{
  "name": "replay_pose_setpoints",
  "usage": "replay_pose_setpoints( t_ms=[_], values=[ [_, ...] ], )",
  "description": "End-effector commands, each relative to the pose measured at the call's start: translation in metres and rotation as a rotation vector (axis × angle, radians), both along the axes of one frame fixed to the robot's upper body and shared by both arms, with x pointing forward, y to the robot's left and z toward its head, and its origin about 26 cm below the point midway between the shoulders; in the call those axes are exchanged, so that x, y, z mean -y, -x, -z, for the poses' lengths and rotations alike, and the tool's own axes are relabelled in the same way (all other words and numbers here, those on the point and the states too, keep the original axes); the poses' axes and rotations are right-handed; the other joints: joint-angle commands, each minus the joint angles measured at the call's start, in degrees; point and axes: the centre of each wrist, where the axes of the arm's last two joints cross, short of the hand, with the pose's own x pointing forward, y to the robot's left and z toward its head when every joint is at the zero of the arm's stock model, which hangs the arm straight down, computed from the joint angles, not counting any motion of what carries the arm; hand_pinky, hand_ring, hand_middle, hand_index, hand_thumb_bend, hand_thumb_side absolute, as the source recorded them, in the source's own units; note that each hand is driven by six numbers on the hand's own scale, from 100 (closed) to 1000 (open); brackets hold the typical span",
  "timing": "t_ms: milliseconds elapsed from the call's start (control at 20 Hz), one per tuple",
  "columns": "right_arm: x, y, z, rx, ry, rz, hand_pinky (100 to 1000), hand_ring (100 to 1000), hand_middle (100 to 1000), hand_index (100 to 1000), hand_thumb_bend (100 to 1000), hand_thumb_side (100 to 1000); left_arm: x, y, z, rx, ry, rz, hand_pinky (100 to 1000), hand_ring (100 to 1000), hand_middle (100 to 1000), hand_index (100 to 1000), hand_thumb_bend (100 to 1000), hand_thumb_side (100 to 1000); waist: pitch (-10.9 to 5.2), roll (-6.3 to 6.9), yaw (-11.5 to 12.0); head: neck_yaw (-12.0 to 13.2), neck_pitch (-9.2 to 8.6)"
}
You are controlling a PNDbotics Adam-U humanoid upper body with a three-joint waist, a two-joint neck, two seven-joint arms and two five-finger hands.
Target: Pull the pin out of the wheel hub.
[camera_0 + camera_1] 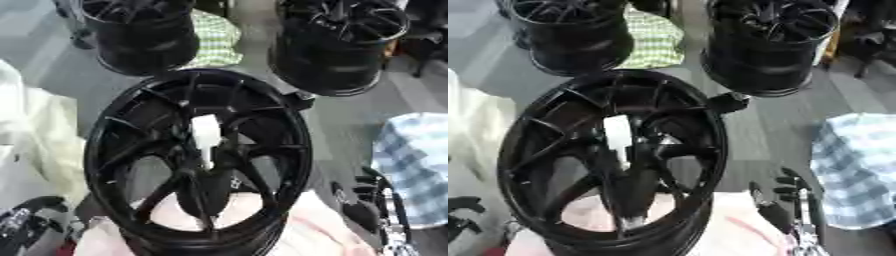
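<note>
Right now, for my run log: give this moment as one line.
pin: white, in hub of near wheel | right hand: low right, open, off wheel | left hand: low left, idle | pull: not begun

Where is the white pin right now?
The white pin stands in the centre of the nearest black wheel, among its spokes, in front of two other wheels.

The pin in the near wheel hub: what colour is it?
White pin, clearest in the left eye view.
</note>
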Motion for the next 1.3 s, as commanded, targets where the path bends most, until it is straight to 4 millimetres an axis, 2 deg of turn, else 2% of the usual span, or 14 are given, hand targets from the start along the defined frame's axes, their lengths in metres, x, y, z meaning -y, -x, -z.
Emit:
replay_pose_setpoints(
  t_ms=[50, 100, 150, 200, 400, 550, 750, 1000, 1150, 1300],
  values=[
    [0.005, -0.002, -0.008, 0.042, -0.001, 0.006, 698, 661, 686, 863, 418, 228, -0.02, -0.017, -0.07, 0.299, -0.163, 0.104, 556, 100, 621, 776, 100, 831, -0.01, -0.35, 0.1, 0.2, 0.25],
    [0.008, -0.002, -0.012, 0.066, -0.004, 0.019, 698, 661, 686, 863, 418, 230, -0.021, -0.02, -0.087, 0.354, -0.179, 0.106, 556, 100, 621, 776, 100, 833, 0.24, -0.45, 0.0, 0.3, -0.01],
    [0.012, -0.004, -0.018, 0.092, 0.001, 0.028, 700, 662, 686, 864, 425, 252, -0.022, -0.02, -0.095, 0.374, -0.18, 0.106, 555, 100, 621, 775, 100, 857, 0.41, -0.63, 0.0, 0.2, -0.2],
    [0.018, -0.005, -0.025, 0.128, 0.023, 0.034, 701, 662, 686, 864, 425, 256, -0.024, -0.017, -0.093, 0.362, -0.173, 0.109, 555, 100, 621, 775, 100, 861, 0.52, -0.8, 0.0, 0.0, -0.33],
    [0.039, -0.007, -0.061, 0.279, 0.162, -0.013, 714, 668, 692, 870, 403, 326, -0.033, 0.004, -0.059, 0.219, -0.104, 0.121, 552, 100, 619, 771, 100, 929, 0.63, -1.89, 0.1, -1.8, -1.08],
    [0.04, -0.008, -0.083, 0.359, 0.255, -0.131, 732, 680, 706, 880, 383, 373, -0.038, 0.017, -0.044, 0.151, -0.048, 0.118, 550, 100, 618, 769, 100, 944, 0.48, -2.75, 0.7, -2.9, -1.83],
    [0.025, -0.011, -0.111, 0.456, 0.364, -0.352, 754, 708, 740, 904, 389, 382, -0.039, 0.02, -0.045, 0.128, -0.021, 0.117, 549, 100, 617, 768, 100, 935, 0.3, -3.73, 1.8, -4.2, -2.46],
    [-0.003, -0.017, -0.153, 0.611, 0.505, -0.645, 778, 751, 783, 929, 440, 355, -0.034, 0.015, -0.051, 0.122, 0.005, 0.133, 549, 100, 615, 766, 100, 929, -0.14, -4.33, 2.6, -5.4, -2.94],
    [-0.017, -0.02, -0.174, 0.662, 0.612, -0.797, 789, 774, 801, 934, 468, 344, -0.028, 0.015, -0.049, 0.102, 0.015, 0.142, 548, 100, 615, 766, 100, 940, -0.36, -4.31, 3.1, -6.1, -3.2],
    [-0.025, -0.025, -0.185, 0.673, 0.709, -0.931, 795, 783, 814, 940, 487, 345, -0.02, 0.013, -0.044, 0.084, 0.022, 0.154, 548, 100, 615, 766, 100, 943, -0.5, -3.97, 3.8, -6.9, -3.3]
  ],
)
